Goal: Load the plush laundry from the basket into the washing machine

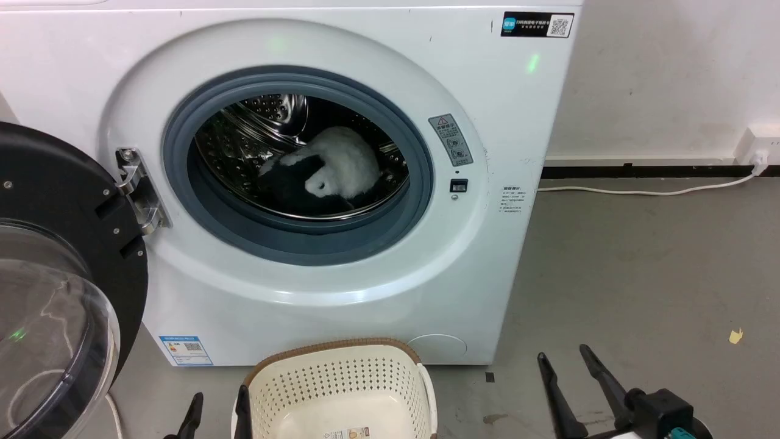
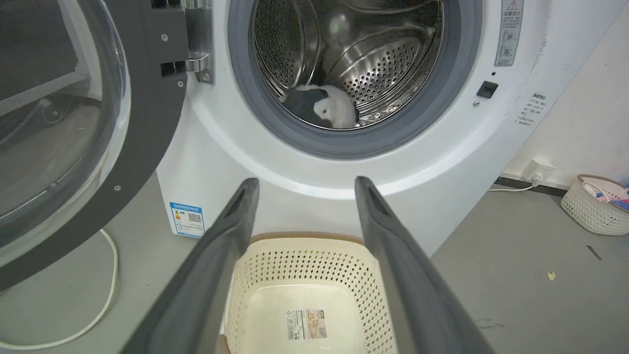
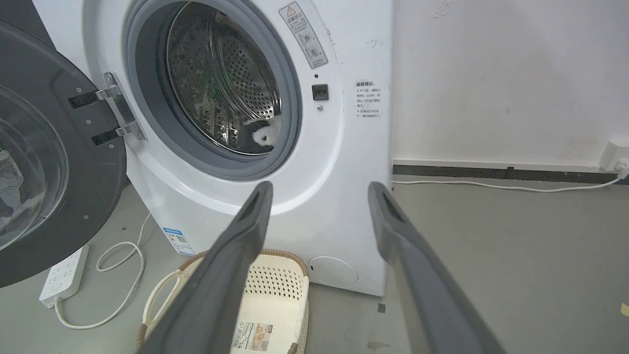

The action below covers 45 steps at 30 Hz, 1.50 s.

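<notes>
The panda soft toy (image 1: pixel 329 171) lies inside the steel drum (image 1: pixel 250 134) of the white washing machine (image 1: pixel 390 286), low in the opening; it also shows as the panda (image 2: pixel 322 104) in the left wrist view and the panda (image 3: pixel 260 136) in the right wrist view. The black-framed door (image 1: pixel 55 268) hangs open at the left. The cream basket (image 1: pixel 341 390) stands on the floor before the machine, nothing in it, its label (image 2: pixel 305 324) showing. My left gripper (image 1: pixel 216 411) is open just left of the basket. My right gripper (image 1: pixel 563 356) is open over the floor at the right.
A white cable (image 1: pixel 646 190) runs along the floor to a wall socket (image 1: pixel 758 149). A power strip (image 3: pixel 64 278) with its cord lies under the door. A second woven basket (image 2: pixel 597 204) holding coloured items sits by the wall at the right. Grey floor stretches right of the machine.
</notes>
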{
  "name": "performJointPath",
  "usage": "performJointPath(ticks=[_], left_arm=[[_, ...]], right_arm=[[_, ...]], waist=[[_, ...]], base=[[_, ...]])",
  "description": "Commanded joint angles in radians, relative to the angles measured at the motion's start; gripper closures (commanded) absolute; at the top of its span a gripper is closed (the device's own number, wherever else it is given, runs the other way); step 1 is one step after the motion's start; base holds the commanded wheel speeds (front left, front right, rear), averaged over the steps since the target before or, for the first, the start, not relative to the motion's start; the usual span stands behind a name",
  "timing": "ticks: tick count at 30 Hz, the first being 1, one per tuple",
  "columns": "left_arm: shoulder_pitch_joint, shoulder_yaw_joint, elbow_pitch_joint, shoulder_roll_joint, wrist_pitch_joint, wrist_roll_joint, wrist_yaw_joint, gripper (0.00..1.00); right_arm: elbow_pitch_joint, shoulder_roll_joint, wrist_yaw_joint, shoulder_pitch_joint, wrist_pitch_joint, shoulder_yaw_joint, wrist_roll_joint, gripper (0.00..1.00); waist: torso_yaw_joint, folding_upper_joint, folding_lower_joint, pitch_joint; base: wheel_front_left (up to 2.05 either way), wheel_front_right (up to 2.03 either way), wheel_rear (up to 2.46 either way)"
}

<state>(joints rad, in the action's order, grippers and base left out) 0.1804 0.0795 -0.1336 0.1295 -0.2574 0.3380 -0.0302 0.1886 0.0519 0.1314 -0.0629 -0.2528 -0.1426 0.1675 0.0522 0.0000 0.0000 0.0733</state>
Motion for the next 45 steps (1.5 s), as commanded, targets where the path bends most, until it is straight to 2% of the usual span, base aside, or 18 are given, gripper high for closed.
performJointPath(ticks=[1, 6, 19, 20, 45], left_arm=[[0.006, -0.010, -0.004, -0.009, -0.004, 0.001, 0.011, 0.00], [-0.001, -0.033, -0.023, -0.021, -0.004, 0.002, 0.057, 0.00], [-0.022, -0.075, -0.025, -0.053, -0.004, -0.049, 0.091, 0.00], [-0.014, -0.069, -0.026, -0.053, 0.001, -0.044, 0.086, 1.00], [-0.042, -0.068, 0.002, -0.057, 0.046, -0.095, 0.076, 1.00]], right_arm=[[0.005, -0.002, -0.001, -0.017, -0.005, 0.006, 0.005, 0.00], [0.008, -0.002, -0.001, -0.020, -0.006, 0.016, 0.008, 0.00], [0.023, -0.002, -0.001, -0.011, -0.008, 0.015, 0.021, 0.00], [0.021, 0.000, 0.000, -0.005, -0.003, 0.014, 0.018, 1.00], [-0.015, 0.000, 0.000, 0.007, 0.041, 0.035, -0.014, 1.00]], waist=[[0.001, 0.0000, 0.0000, -0.001], [0.003, 0.0000, 0.0000, -0.007], [0.007, 0.0000, 0.0000, -0.022], [0.007, 0.0000, 0.0000, -0.022], [-0.003, 0.0000, 0.0001, -0.031]], base=[[0.00, 0.00, 0.00], [0.00, 0.00, 0.00], [0.00, 0.00, 0.00], [0.00, 0.00, 0.00], [0.00, 0.00, 0.00]])
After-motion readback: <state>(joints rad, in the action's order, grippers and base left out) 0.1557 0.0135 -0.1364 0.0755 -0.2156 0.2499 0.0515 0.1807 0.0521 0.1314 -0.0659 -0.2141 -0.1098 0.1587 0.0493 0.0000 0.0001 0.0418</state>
